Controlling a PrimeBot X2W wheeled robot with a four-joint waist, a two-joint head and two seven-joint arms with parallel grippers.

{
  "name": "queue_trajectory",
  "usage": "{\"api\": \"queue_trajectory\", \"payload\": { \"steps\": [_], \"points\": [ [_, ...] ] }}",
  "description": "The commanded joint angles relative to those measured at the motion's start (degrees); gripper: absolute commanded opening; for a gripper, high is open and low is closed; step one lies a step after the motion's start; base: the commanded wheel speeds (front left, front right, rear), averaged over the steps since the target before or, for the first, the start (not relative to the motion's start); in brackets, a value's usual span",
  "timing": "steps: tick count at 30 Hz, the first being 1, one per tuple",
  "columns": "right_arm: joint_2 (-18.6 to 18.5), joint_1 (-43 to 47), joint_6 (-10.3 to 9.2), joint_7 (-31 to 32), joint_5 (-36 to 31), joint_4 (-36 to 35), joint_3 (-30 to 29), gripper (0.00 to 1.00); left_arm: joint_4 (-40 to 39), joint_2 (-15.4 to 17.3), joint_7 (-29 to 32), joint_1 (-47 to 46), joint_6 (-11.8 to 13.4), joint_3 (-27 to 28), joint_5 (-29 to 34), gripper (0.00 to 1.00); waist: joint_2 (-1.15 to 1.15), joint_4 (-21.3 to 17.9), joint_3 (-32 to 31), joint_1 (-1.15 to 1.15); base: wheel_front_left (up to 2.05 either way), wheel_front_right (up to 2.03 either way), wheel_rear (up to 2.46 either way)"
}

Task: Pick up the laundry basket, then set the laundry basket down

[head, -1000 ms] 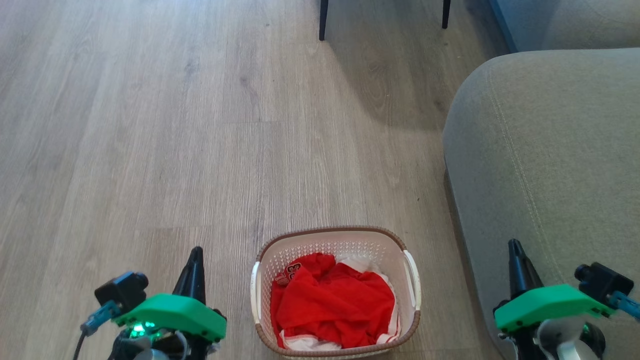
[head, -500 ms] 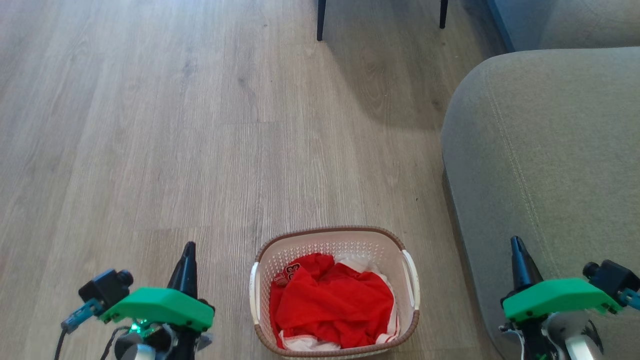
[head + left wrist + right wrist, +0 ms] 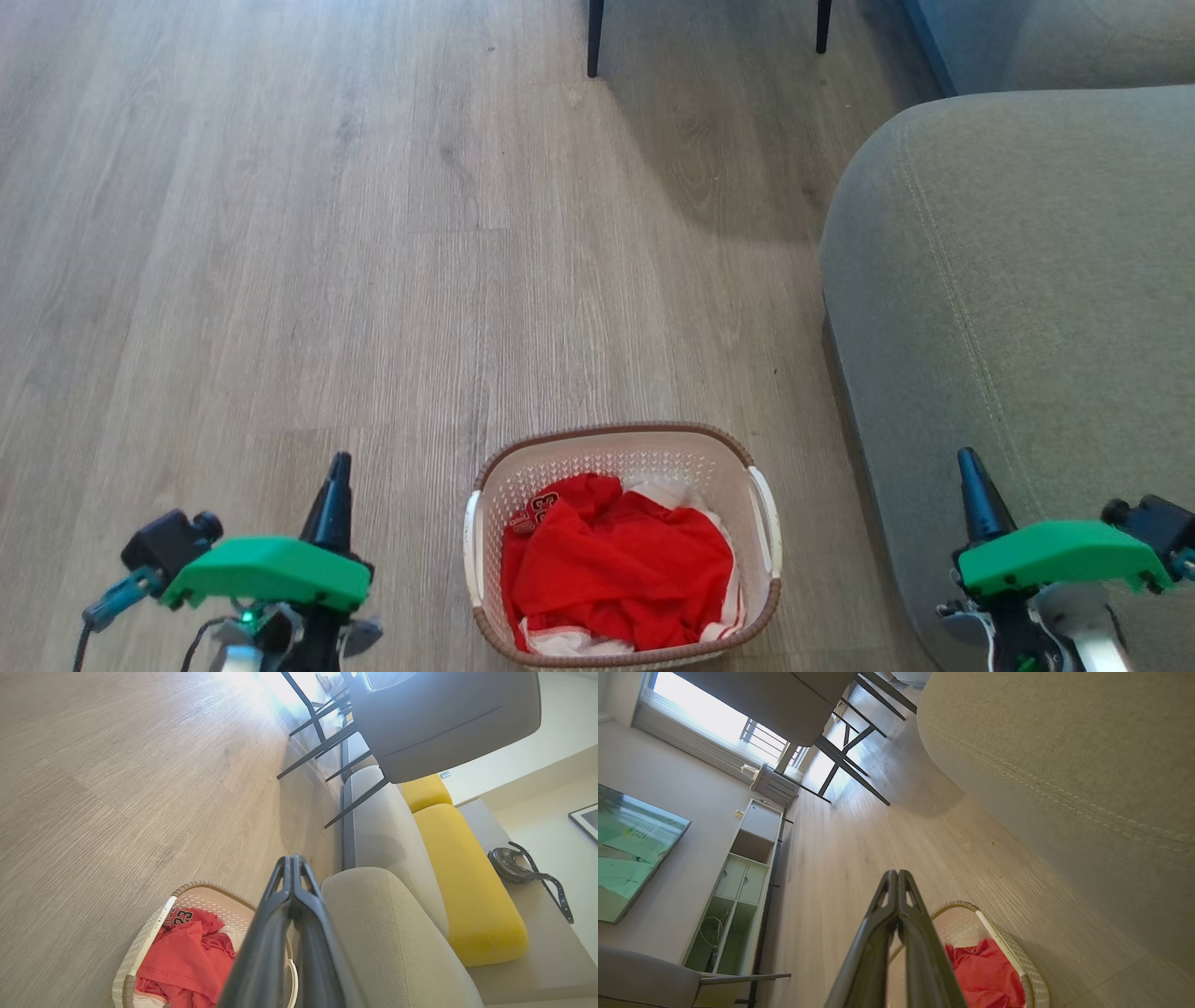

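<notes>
The laundry basket (image 3: 616, 457) stands on the wood floor at the bottom middle of the head view, cream with a brown rim and white side handles, holding red and white clothes (image 3: 621, 569). My left gripper (image 3: 338, 465) is to the left of the basket, apart from it, fingers shut on nothing. My right gripper (image 3: 967, 459) is to the basket's right, over the sofa arm, also shut and empty. In the left wrist view the shut left gripper (image 3: 293, 859) points past the laundry basket (image 3: 140, 956). In the right wrist view the right gripper (image 3: 896, 874) is beside the laundry basket (image 3: 1031, 975).
A grey sofa arm (image 3: 1018, 280) fills the right side, close to the basket. Dark chair legs (image 3: 594, 37) stand at the far edge of the floor. Yellow cushions (image 3: 462, 882) lie on the sofa. A low white shelf unit (image 3: 738, 877) lines the wall.
Both grippers have drawn outward in the head view, the left one further left, the right one further right. The basket has stayed in place on the floor.
</notes>
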Motion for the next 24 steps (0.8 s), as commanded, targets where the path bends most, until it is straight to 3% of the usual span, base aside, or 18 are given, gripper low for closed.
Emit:
{"api": "queue_trajectory", "payload": {
  "steps": [1,24],
  "points": [
    [-1.22,-3.17,0.22,0.25,1.14,-1.52,0.22,0.00,-1.44,0.94,0.29,-3.48,-0.45,1.91,-1.08,0.00,0.00,-0.01,0.00,0.00,0.00,0.00,0.00],
    [-1.27,-4.35,0.30,4.17,15.83,-0.52,-1.78,0.00,-1.05,0.94,4.19,-4.45,-2.66,6.19,-15.73,0.00,0.00,-0.55,-0.09,0.00,0.00,0.00,0.00]
  ]
}}
